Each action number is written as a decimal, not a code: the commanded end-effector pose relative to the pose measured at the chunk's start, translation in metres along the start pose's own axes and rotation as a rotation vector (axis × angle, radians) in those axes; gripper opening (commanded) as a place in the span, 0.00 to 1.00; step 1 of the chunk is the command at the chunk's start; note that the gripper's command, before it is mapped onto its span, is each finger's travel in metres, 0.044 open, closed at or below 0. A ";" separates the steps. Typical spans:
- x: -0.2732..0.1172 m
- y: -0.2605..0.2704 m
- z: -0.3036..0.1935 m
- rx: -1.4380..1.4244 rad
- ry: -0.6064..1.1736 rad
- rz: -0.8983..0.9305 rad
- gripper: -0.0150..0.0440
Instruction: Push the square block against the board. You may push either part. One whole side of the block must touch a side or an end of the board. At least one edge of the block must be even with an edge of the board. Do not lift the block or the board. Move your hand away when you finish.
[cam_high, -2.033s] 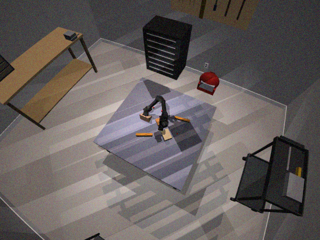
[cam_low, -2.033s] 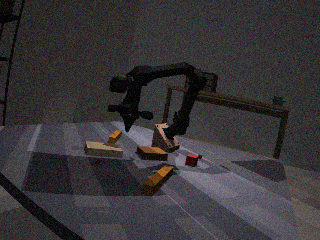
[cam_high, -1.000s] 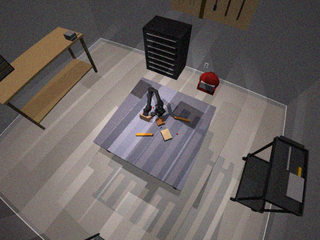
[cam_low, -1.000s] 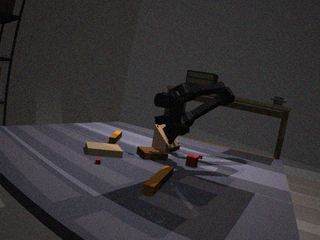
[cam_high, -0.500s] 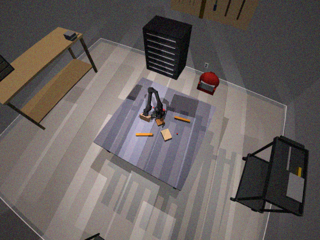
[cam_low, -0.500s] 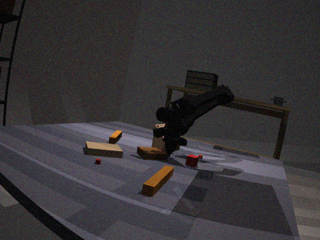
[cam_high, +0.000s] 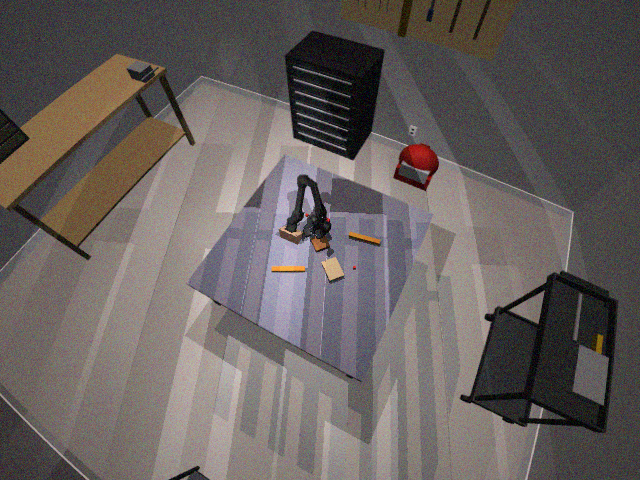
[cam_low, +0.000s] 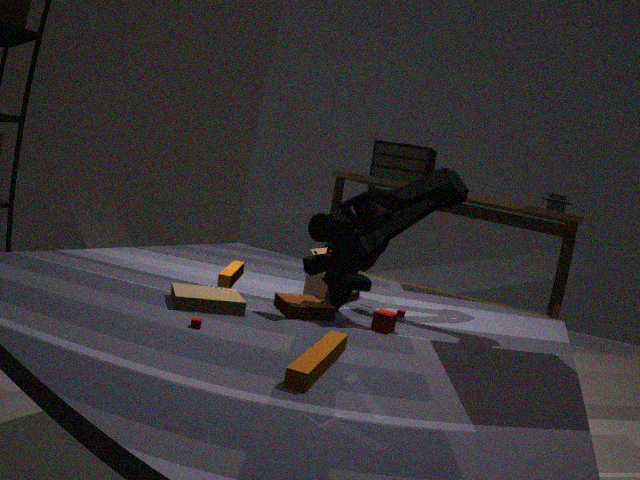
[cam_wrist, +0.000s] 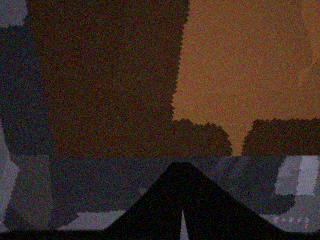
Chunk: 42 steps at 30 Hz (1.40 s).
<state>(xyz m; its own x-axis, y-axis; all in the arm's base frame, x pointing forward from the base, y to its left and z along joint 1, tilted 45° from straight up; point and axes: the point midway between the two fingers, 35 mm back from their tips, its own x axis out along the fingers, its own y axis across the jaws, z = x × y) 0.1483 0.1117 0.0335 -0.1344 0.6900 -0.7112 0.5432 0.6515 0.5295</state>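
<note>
Pincer (cam_high: 313, 236) (cam_low: 338, 303) (cam_wrist: 180, 171): closed, gripping nothing, pointing down beside block | Brown square block (cam_high: 320, 244) (cam_low: 305, 307) (cam_wrist: 245, 60): lying flat on bench (cam_high: 242, 273) (cam_low: 155, 361) (cam_wrist: 100, 182), mid-frame in top view | Pale board (cam_high: 332, 269) (cam_low: 207, 299): lying just below it, gap showing between

No text, label, brand name, number or sign can be read anywhere on the tabletop (cam_high: 289, 310) (cam_low: 129, 351), from its edges to its corners, or on the things standing on it or around it.
</note>
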 end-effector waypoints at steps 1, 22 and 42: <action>0.000 0.001 0.003 -0.002 0.001 0.000 0.25; -0.002 0.006 0.019 -0.002 -0.001 -0.001 0.25; -0.004 0.009 0.034 -0.003 -0.002 -0.002 0.25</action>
<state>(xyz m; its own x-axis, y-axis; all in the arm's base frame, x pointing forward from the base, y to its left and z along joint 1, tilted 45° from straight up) 0.1786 0.1048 0.0269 -0.1324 0.6906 -0.7110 0.5434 0.6505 0.5307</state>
